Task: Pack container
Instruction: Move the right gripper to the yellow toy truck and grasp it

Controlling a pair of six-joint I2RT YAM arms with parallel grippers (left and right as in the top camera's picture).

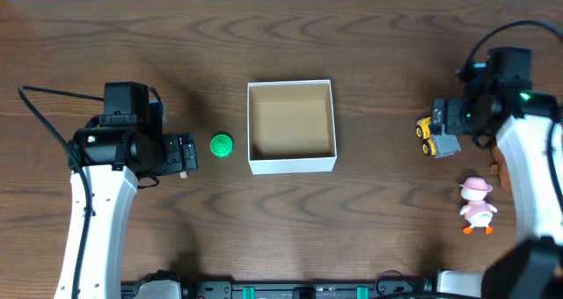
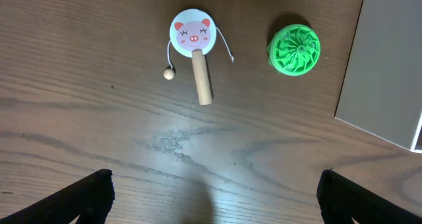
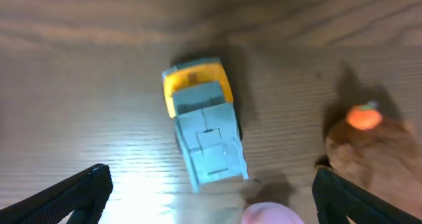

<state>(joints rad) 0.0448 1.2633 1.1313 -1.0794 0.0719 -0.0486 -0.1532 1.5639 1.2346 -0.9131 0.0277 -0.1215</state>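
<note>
The container (image 1: 291, 164), a square white box with a tan inside, stands mid-table with nothing in it. Its wall shows at the right edge of the left wrist view (image 2: 386, 72). A green ridged ball (image 1: 221, 145) lies just left of it. My left gripper (image 1: 185, 152) is open and empty beside the ball. In the left wrist view, a pig-face rattle drum (image 2: 193, 34) and the ball (image 2: 294, 49) lie ahead of the open fingers (image 2: 214, 197). My right gripper (image 1: 457, 114) is open over a yellow and grey toy truck (image 1: 435, 136). The truck (image 3: 203, 122) lies just ahead of its fingers (image 3: 211, 204).
A white duck with a pink hat (image 1: 477, 205) stands at the right front; the hat (image 3: 270, 214) shows in the right wrist view. A brown toy with an orange spot (image 3: 369, 138) lies right of the truck, partly hidden under the right arm overhead.
</note>
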